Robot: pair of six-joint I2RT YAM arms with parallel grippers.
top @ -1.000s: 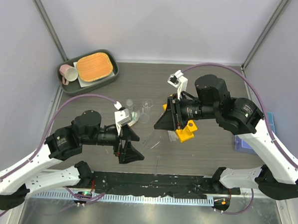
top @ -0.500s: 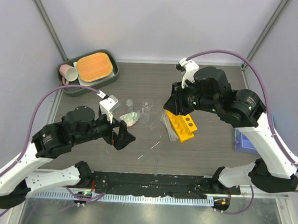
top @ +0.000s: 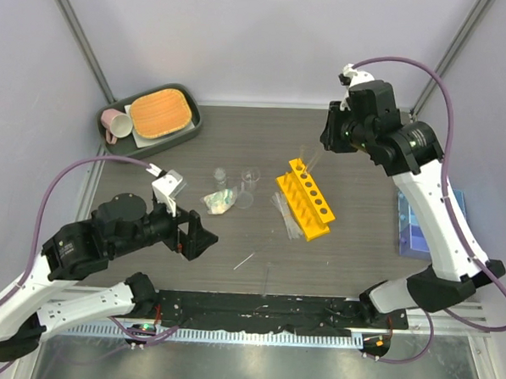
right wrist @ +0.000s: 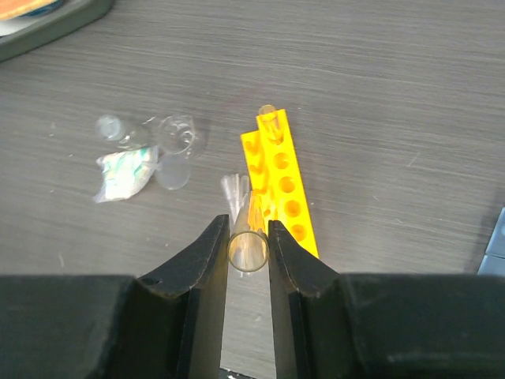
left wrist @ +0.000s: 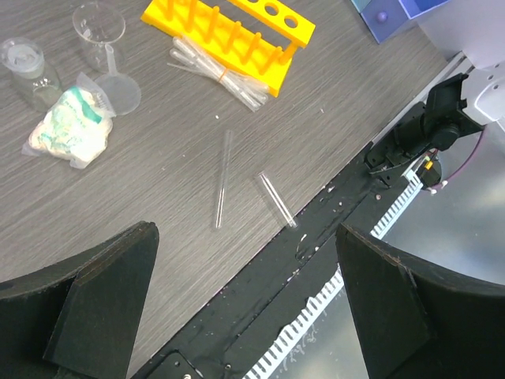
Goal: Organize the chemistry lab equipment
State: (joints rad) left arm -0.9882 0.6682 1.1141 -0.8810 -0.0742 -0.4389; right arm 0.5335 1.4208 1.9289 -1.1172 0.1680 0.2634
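Observation:
The yellow-orange test tube rack point(top: 305, 198) stands mid-table, with one clear tube point(right wrist: 268, 123) upright in its far end hole. My right gripper point(top: 330, 141) is raised beyond the rack's far end and is shut on a clear tube point(right wrist: 248, 249) that hangs down toward the rack point(right wrist: 282, 183). The pipette bundle point(top: 284, 217) lies along the rack's left side. Two loose tubes point(left wrist: 223, 178) point(left wrist: 278, 199) lie near the front edge. My left gripper point(top: 198, 237) is wide open and empty, left of them. The blue tray point(top: 421, 228) is at the right.
A small beaker point(top: 250, 177), a funnel point(top: 244, 197), a vial point(top: 220, 177) and a plastic packet point(top: 221, 201) sit left of the rack. A grey tray point(top: 187, 122) with an orange pad and a pink mug point(top: 115, 125) is at the back left.
My right arm has swung back to the far right, holding a tube. The rack now stands flat on the table. My left arm has pulled back to the left.

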